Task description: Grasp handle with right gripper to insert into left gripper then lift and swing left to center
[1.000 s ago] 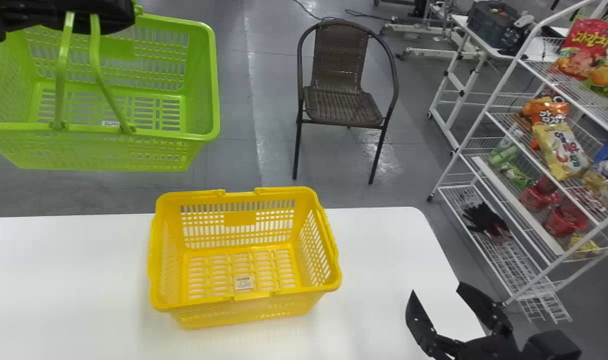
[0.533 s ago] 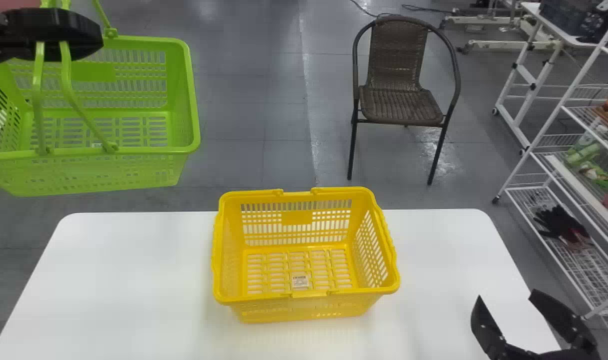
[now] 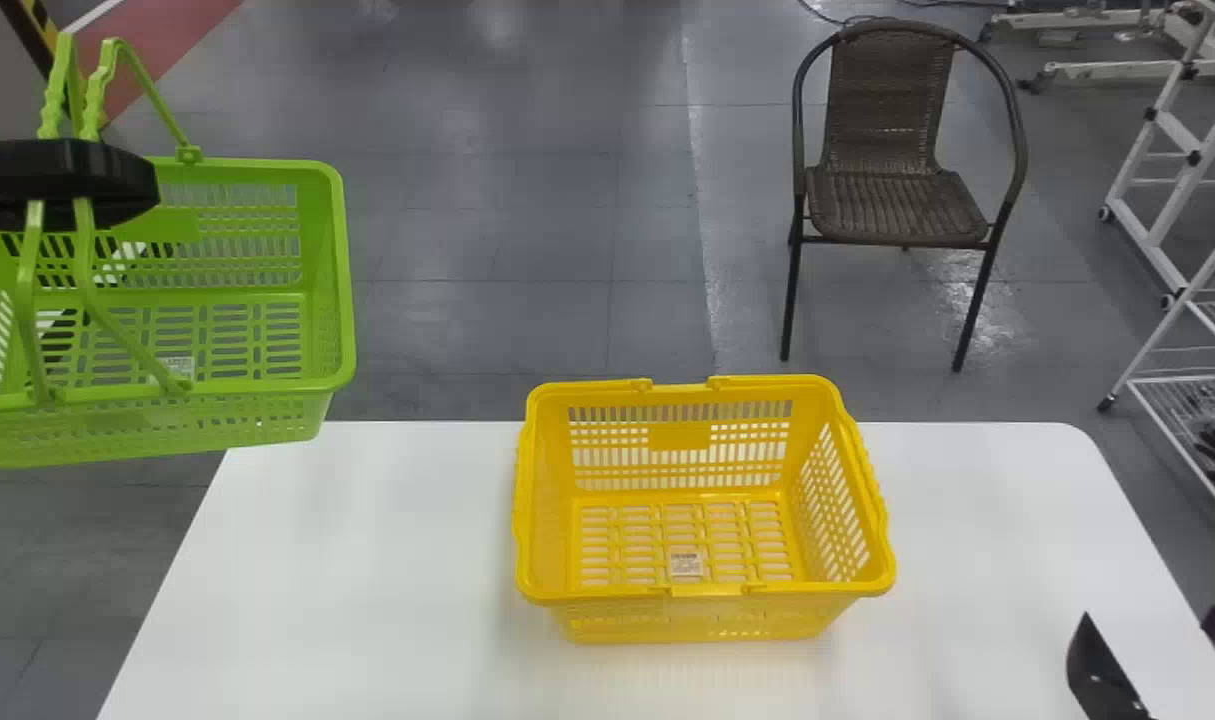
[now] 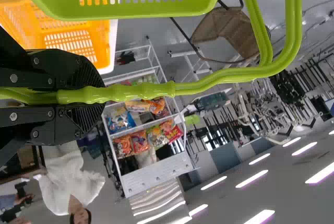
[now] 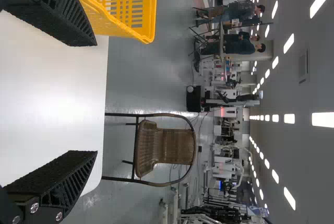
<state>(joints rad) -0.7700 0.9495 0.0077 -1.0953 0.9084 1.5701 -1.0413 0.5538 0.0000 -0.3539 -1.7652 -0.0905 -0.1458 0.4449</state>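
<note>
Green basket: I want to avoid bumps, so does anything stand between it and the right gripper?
Yes: in the head view the yellow basket stands on the table between the green basket and the right gripper. It might block a low move.

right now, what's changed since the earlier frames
The head view has turned left, so the white table and yellow plastic basket sit farther right in it. The green plastic basket has moved left, away from the yellow one, and lower in the view. Unchanged: left gripper holding the green handles, right gripper open.
</note>
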